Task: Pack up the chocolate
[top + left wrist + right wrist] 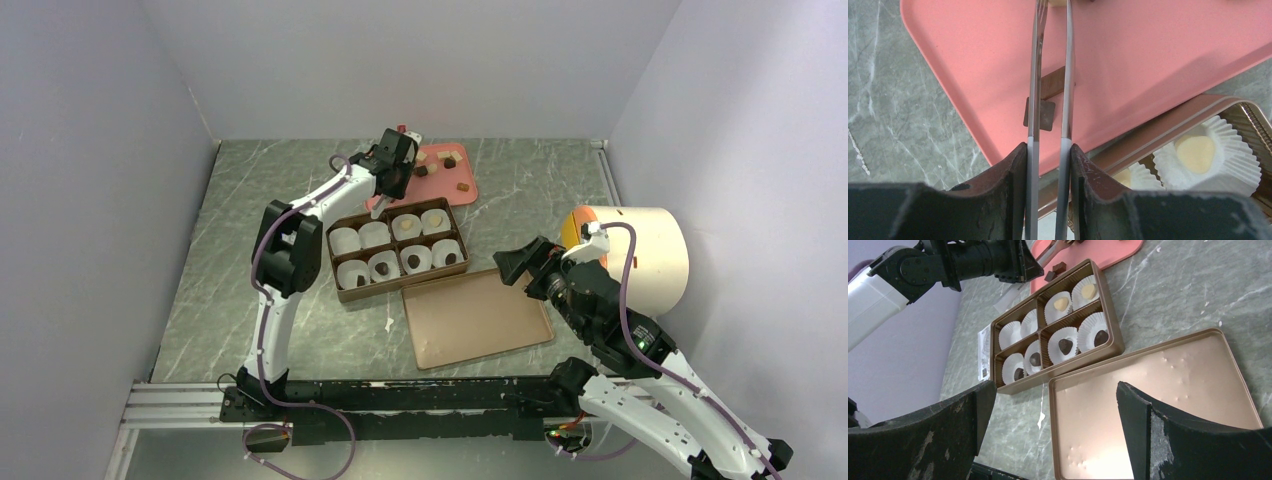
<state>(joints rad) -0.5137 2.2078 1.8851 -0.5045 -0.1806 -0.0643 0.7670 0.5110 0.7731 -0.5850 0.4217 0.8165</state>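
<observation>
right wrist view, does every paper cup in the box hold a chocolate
No, two paper cups in the box show only empty white paper, while the other six each hold a chocolate.

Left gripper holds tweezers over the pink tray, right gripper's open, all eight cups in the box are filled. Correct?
Not quite. Only six hold chocolate; two cups in the box are empty, as the right wrist view shows. The rest stands: left gripper on the tweezers over the pink tray, right gripper open.
</observation>
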